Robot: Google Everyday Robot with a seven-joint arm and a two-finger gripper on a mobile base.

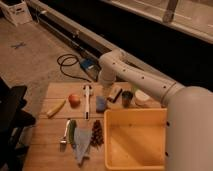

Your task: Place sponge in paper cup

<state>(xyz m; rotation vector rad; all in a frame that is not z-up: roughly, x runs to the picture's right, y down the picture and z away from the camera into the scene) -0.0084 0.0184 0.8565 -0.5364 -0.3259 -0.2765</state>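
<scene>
Near the back of the wooden table (47, 145): gripper (103, 91), at the end of a white arm (140, 80) bending in from the right; directly above the sponge (101, 104), well clear of it; impossible to tell whether released, clenched or grasping anything. Sponge blue, flat on the tabletop, just left of a dark-and-pale block (115, 94); further right in the same row a dark cup (127, 98), then the paper cup (142, 98), white, upright, apart from the sponge, just behind the yellow bin (135, 114). Left of the sponge a long white tool (87, 100), a round orange fruit (74, 100), a banana (56, 107); nearer the front edge a green vegetable (71, 132), a crumpled bluish cloth (82, 146), something dark and knobbly (96, 132). On the floor behind the table, a coiled black cable (70, 64).
</scene>
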